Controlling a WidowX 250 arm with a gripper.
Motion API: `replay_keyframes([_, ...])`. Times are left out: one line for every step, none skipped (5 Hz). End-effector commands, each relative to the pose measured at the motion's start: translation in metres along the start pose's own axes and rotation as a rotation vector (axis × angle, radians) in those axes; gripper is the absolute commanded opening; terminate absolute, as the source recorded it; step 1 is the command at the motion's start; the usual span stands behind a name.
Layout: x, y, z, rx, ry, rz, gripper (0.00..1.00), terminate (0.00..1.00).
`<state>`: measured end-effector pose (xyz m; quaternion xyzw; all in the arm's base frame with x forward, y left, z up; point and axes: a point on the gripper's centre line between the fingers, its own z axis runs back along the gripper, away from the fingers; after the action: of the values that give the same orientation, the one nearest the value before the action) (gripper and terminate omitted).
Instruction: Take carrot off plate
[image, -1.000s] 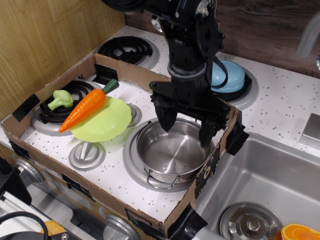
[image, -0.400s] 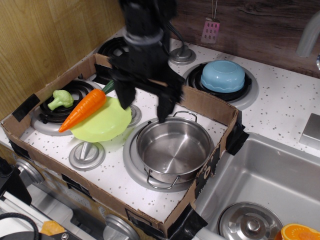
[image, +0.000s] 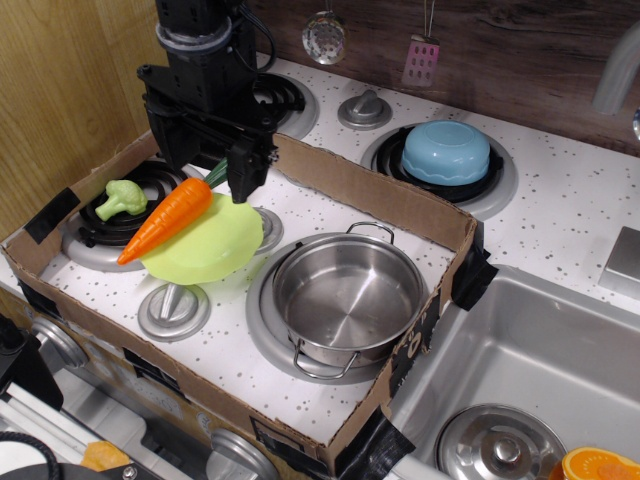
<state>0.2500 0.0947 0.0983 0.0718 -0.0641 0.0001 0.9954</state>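
The orange carrot (image: 167, 219) with a dark green stem tip lies slantwise across the left rim of the lime-green plate (image: 215, 248), its point hanging over the left burner. My black gripper (image: 208, 160) hangs open just above and behind the carrot's stem end, one finger at each side. It holds nothing.
A steel pot (image: 346, 297) stands right of the plate. A small green broccoli (image: 121, 198) sits on the left burner. A cardboard wall (image: 372, 196) rings the stove top. A light blue bowl (image: 446, 150) is upside down at the back right. The sink (image: 530, 370) is at the right.
My gripper has swung left from above the pot to above the carrot's stem end. The carrot, plate and pot have not moved.
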Motion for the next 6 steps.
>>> replay_keyframes([0.001,0.029,-0.022,0.08,-0.134,-0.075,1.0,0.0])
replay_keyframes([0.003,0.041,-0.039,0.061,-0.141,-0.113,1.0,0.0])
replay_keyframes([0.005,0.046,-0.048,0.064,-0.156,-0.135,1.0,0.0])
replay_keyframes([0.008,0.052,-0.054,0.046,-0.143,-0.156,1.0,0.0])
replay_keyframes([0.008,0.054,-0.057,0.03,-0.125,-0.158,1.0,0.0])
replay_keyframes([0.008,0.055,-0.064,-0.003,-0.113,-0.161,1.0,0.0])
